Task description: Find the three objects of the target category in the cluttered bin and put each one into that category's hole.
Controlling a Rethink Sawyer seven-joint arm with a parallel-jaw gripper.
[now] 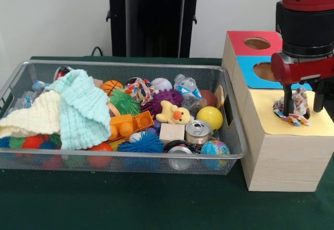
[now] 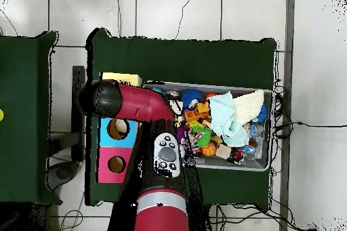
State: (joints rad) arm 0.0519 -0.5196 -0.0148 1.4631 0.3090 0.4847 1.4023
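Note:
The silver wire-mesh bin [image 1: 229,110] holds mixed clutter. One spotted fabric piece [image 1: 140,90] lies among the toys at the bin's far middle. Another spotted fabric piece [image 1: 293,107] rests on the yellow face of the largest wooden box [image 1: 284,157], right of the bin, and covers the spot where the hole would be. The hole itself is hidden. My gripper [image 1: 302,110] hangs straight down over that box, with its fingers apart on either side of the fabric. In the overhead view the arm [image 2: 129,103] covers the gripper, and only the yellow box's edge [image 2: 122,79] shows.
The blue-faced box [image 1: 258,72] and the red-faced box [image 1: 253,42], each with a round hole, stand behind the yellow one. A mint-green waffle cloth [image 1: 83,110] and a cream cloth [image 1: 31,118] cover the bin's left half. Balls, cans and a yellow duck [image 1: 175,113] fill the rest.

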